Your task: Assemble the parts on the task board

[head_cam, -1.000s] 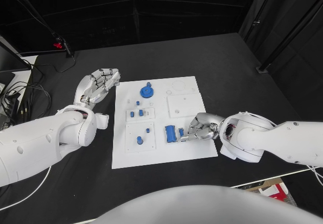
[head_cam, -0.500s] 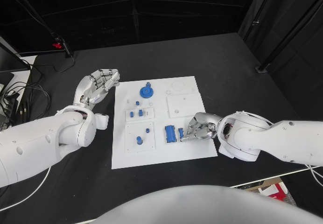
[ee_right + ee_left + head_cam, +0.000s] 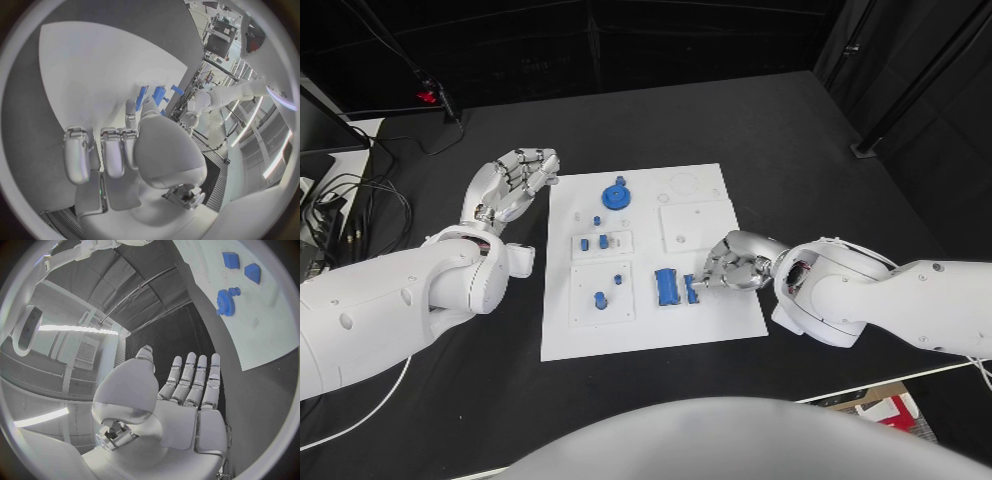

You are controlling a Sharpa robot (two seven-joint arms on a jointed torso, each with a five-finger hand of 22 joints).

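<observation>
- Head view: the task board lies in the middle of the black table, and it serves as the landmark here. The right hand sits over the board's right edge, fingertips just right of a small blue part beside the larger blue block in the lower middle recess; I judge it is already seated next to that block.
- Head view: the left hand hovers off the board's upper left corner, fingers spread and holding nothing, probably parked clear of the work. A blue gear rests near the board's top, and small blue pegs stand in the left-side plates.
- Left wrist view: the left hand's fingers lie straight and released, beside the board's edge, with the gear beyond them.
- Right wrist view: the right hand's thumb and 1 finger are close to the blue pieces on the board; the other fingers are curled back, well apart from them.
</observation>
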